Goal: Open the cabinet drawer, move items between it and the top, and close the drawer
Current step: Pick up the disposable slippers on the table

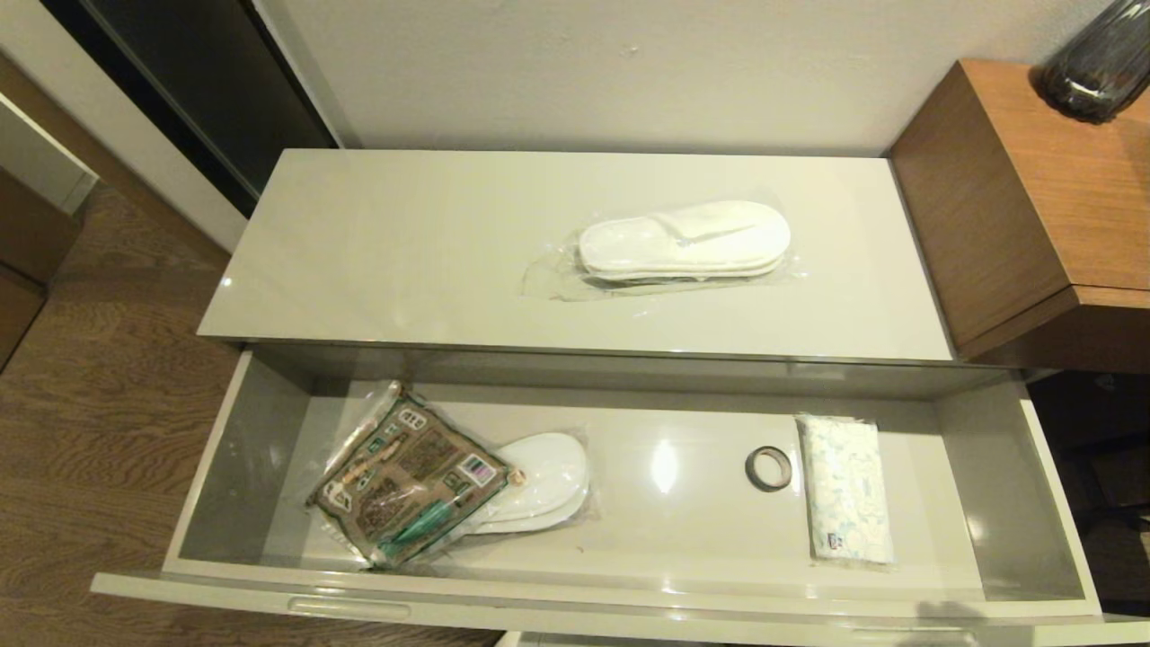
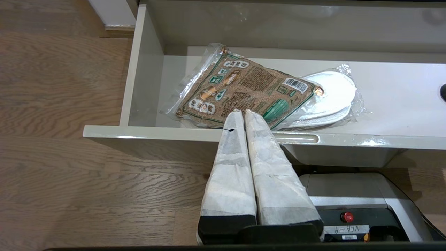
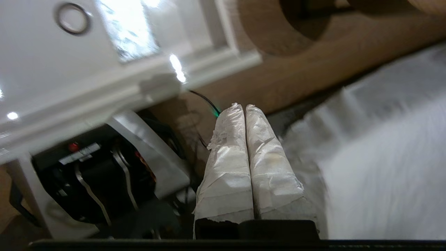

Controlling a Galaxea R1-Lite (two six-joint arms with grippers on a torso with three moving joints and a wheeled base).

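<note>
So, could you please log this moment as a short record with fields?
drawer: the cabinet drawer open
in drawer: printed packet lying partly over wrapped slippers; tape roll; tissue pack
on the top: second slipper pair
left gripper: shut, empty, at drawer front
right gripper: shut, empty, outside the drawer

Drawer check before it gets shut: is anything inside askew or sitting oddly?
Yes. In the drawer, the brown packet lies skewed at the left end, overlapping a wrapped slipper pair. The tape roll and tissue pack lie flat and apart.
</note>
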